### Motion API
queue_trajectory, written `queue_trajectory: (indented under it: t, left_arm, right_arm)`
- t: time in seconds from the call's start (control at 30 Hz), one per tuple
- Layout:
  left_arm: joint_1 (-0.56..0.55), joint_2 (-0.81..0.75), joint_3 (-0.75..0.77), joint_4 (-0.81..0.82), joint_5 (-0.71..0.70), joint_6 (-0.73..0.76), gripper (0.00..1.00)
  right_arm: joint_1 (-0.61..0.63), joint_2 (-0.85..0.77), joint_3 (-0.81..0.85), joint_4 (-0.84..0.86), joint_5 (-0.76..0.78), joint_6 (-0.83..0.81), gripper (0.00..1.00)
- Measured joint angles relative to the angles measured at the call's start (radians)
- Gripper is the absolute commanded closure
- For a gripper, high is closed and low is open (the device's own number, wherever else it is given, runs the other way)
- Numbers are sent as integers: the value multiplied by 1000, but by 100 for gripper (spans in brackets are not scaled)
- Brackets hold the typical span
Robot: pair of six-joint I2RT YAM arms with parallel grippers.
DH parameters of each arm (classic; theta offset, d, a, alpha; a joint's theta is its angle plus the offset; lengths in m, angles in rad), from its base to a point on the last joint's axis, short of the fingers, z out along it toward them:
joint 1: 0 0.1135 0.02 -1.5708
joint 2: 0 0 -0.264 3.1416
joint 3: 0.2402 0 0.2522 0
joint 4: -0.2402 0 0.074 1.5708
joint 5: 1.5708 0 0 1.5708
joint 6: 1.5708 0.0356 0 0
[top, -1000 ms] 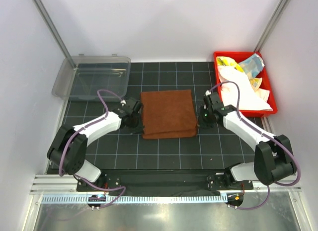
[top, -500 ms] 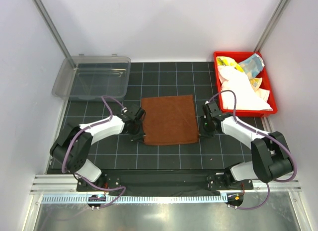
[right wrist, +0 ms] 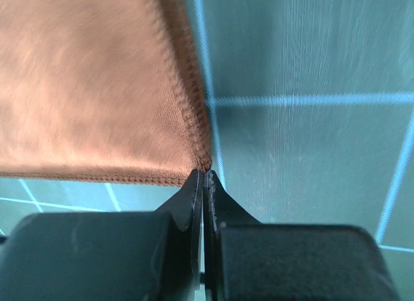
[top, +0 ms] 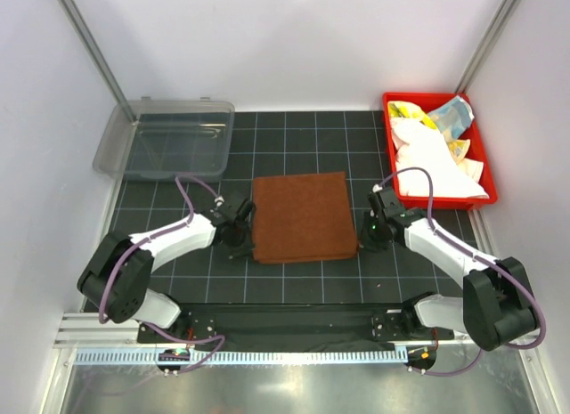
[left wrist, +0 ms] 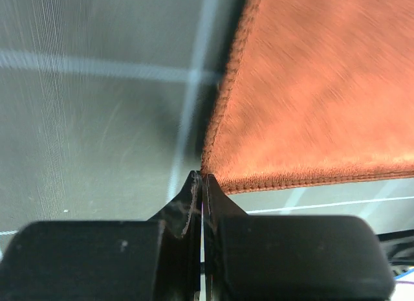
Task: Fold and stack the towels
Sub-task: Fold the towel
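I found the rust-brown towel (top: 300, 216) spread flat on the tabletop (top: 294, 280) at the centre of the frame. The left jaws were clenched on its lower-left corner and the right jaws on its lower-right corner, both low against the surface. The other towels (top: 436, 151) lay heaped in the red bin (top: 419, 97), upper right.

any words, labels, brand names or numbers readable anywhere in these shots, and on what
None can be read.
The rust-brown towel is plain in all three views.
The patterned towels in the red bin show only colour patches, too small to tell any print.
The clear bin and the gridded mat carry no legible marking.
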Motion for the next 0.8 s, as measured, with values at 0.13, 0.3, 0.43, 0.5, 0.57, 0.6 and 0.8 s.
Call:
queue_trajectory:
  t: [0.13,0.3,0.43,0.5,0.57,0.6,0.8]
  left_arm:
    - [-14,7,-85,29,58,-26,100]
    - [-21,12,-93,71,81,-35,100]
    - [-24,10,-100,88,90,-39,98]
    - [-24,4,-105,93,92,-39,86]
    - [-25,-5,-106,88,97,-44,60]
    - [-26,-11,-105,84,92,-34,56]
    - [-26,-122,4,-146,-32,39,36]
  right_arm:
    - [1,-3,-100,25,-29,49,99]
    - [1,-31,-138,45,-10,111,99]
    - [1,-36,-148,56,-11,138,86]
    - [1,-42,-151,58,-8,159,65]
    - [1,-56,-150,56,-3,163,56]
    - [2,-67,-150,46,4,168,54]
    - [-4,-126,-32,-57,41,135,33]
